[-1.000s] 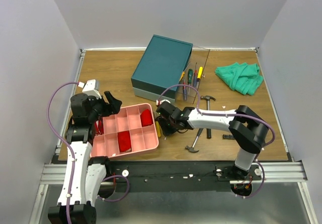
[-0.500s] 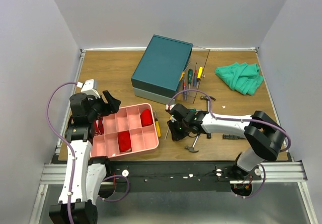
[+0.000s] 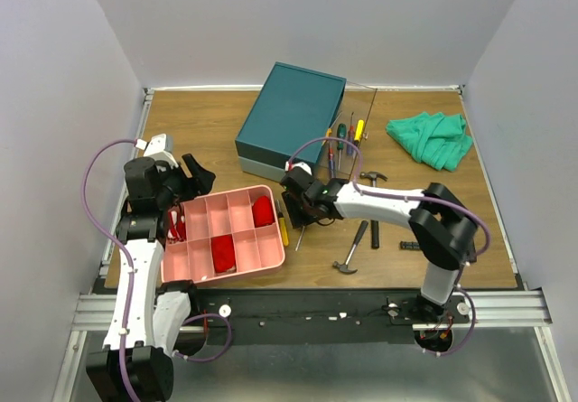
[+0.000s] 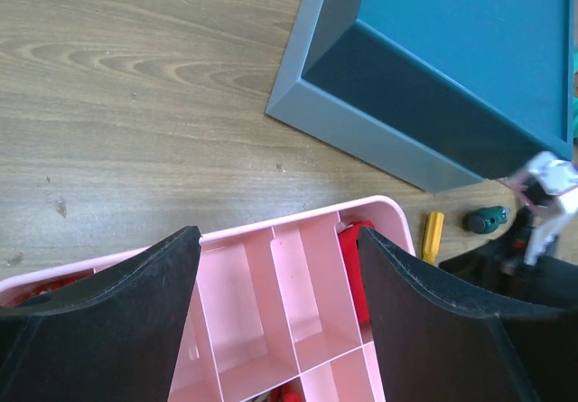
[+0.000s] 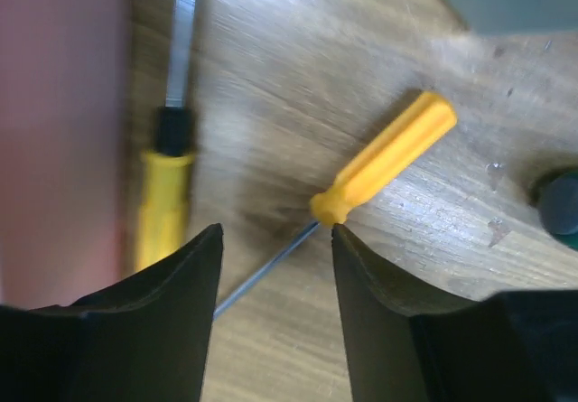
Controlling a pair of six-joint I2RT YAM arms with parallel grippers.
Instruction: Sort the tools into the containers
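Wood-grain table (image 3: 208,122) between grey walls, and the sorting looks well under way. Several screwdrivers lie in the teal box's clear drawer, which is open on its right side.

The right gripper (image 5: 275,239) hangs low off the right side of the pink tray (image 4: 298,219), jaws spread wide and holding nothing. The thin shaft of the orange-handled screwdriver (image 5: 384,156) lies between them, so closing there seems the step in hand. A yellow-handled screwdriver (image 5: 161,212) lies just beside, hard against the tray. The left gripper (image 4: 278,233) hovers over that tray, also wide open and empty.

Left to sort, by my reckoning:
- a hammer (image 3: 370,177) and a second hammer (image 3: 355,244) nearer the edge
- a black T-shaped tool (image 3: 411,246) close to the right arm

The pink tray sits just before the box's near face — not in the way of the open drawer. A green cloth (image 3: 432,138) lies well apart at the far right.
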